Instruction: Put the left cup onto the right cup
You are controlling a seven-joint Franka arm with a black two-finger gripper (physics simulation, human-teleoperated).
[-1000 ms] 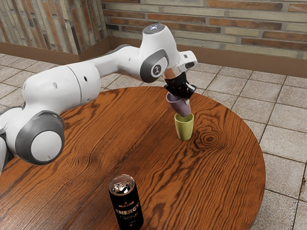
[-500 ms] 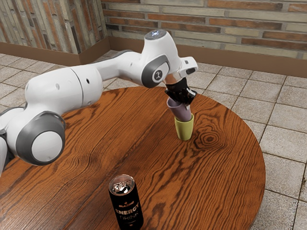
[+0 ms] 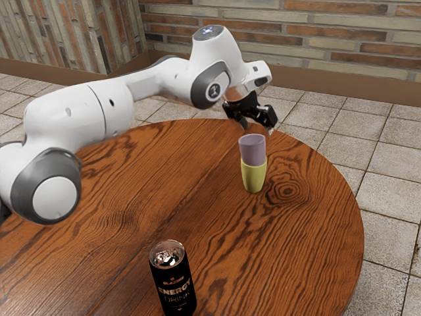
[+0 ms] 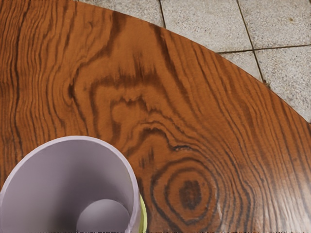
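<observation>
Fingers (image 3: 251, 115): black pair, spread apart, gripping nothing. They hang just above the cup stack with a clear gap of air under the tips.

Directly below the fingers: purple cup (image 3: 252, 147), upright, seated inside the yellow-green cup (image 3: 253, 176). Its rim and upper wall stand proud of the lower cup's mouth. In the wrist view the purple cup (image 4: 68, 184) shows its open mouth and inner floor. A thin sliver of the yellow-green cup (image 4: 142, 219) shows at its side. The stack stands on the round wooden table (image 3: 131, 197).

Just beside the stack, away from the arm: a dark ring-shaped wood knot (image 3: 287, 191), and bare wood all round it. The knot (image 4: 190, 194) sits near the cup in the wrist view also.

Further out past the knot: the table's curved edge, then grey tiled floor (image 4: 209, 24). Open board lies between stack and edge on that side.

Well apart from the fingers, toward the table's front edge: black energy drink can (image 3: 172, 276), upright, with wide bare wood between it and the cups.

Farthest: brick wall (image 3: 296, 26) behind the table.
</observation>
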